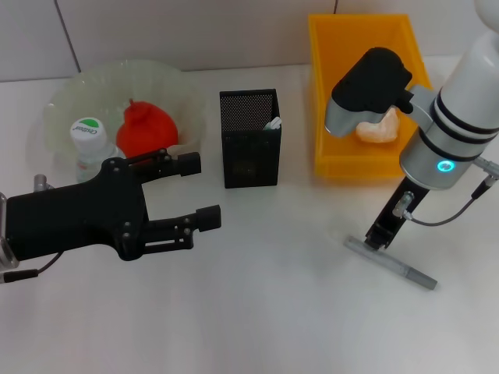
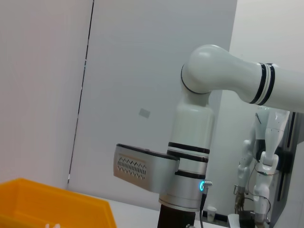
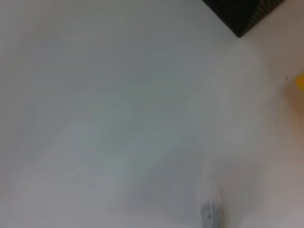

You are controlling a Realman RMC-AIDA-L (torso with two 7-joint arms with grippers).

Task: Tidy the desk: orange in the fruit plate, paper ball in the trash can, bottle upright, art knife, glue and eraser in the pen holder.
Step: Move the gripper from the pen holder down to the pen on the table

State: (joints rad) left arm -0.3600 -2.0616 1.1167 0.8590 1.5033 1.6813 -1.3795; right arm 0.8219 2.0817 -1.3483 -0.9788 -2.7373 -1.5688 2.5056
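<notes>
Reaching down right of the pen holder (image 1: 249, 139), the right gripper (image 1: 381, 236) touches the art knife (image 1: 391, 264); finger state can't be told. Left gripper (image 1: 204, 191) hovers left of holder, fingers spread, nothing held.

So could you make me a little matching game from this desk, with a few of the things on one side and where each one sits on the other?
Things:
1. red fruit
2. crumpled paper ball
3. grey art knife
4. bottle

Places:
A. lying flat on the white table, under the right gripper
B. inside the yellow bin
C. on the pale green plate
D. upright at the plate's front edge, behind the left gripper

Pairs: 1-C, 2-B, 3-A, 4-D
</notes>
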